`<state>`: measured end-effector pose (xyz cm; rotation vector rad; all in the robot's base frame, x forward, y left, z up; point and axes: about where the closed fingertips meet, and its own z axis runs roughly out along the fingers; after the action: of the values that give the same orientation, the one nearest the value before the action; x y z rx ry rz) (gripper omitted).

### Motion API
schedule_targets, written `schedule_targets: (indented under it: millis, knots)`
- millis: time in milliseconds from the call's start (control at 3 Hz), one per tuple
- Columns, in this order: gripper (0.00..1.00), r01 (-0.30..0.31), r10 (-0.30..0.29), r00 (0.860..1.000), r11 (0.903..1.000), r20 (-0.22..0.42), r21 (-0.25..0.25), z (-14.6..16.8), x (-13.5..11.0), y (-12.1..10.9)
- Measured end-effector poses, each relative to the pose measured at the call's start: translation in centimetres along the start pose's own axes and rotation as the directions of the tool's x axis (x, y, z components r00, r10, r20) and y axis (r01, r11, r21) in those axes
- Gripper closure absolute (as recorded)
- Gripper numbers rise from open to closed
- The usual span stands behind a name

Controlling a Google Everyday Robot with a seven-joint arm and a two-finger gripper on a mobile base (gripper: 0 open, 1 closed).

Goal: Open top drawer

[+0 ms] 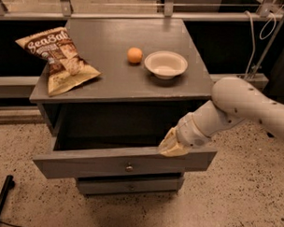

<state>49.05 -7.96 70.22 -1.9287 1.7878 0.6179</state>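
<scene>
Dim light, deep shadow inside top drawer (84,163), hand (171,145) at its front.

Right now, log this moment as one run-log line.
top drawer: pulled partly out | gripper: at its front's top edge, right of knob | on top: chip bag, orange, bowl

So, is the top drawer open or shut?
Open. The wide grey wooden top drawer stands out from the cabinet, dark inside showing; the gripper is at its front's upper edge.
</scene>
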Motion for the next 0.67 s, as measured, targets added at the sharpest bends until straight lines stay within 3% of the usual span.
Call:
schedule_targets:
  millis: [667]
  knots:
    - [0.11, -0.003, 0.003, 1.000, 0.9999, 0.009, 0.011, -2.17, -1.40, 0.65]
